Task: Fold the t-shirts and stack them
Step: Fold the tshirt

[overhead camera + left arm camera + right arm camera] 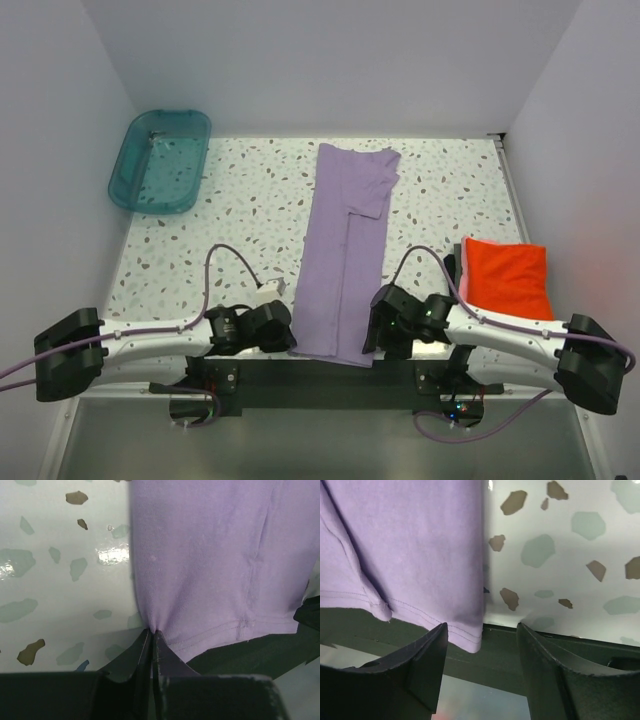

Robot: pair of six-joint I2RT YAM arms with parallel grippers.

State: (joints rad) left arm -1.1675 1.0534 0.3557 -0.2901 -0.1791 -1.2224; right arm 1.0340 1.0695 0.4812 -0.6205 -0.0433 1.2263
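Observation:
The lavender-purple t-shirt [345, 250] lies folded into a long narrow strip down the middle of the table, with its near hem hanging over the front edge. My left gripper [290, 335] is at the hem's left corner. In the left wrist view its jaws [151, 630] are pressed together with the purple cloth [215, 565] pinched at their tips. My right gripper [372, 335] sits at the hem's right corner. It is open [482, 626], with the hem corner [470, 630] hanging between its fingers, untouched. The orange-red t-shirt [508, 278] lies folded at the right.
A teal plastic tub [160, 160] stands at the far left corner of the speckled table [250, 200]. White walls close in the sides and back. A dark rail runs along the near edge [560, 647] under the hem.

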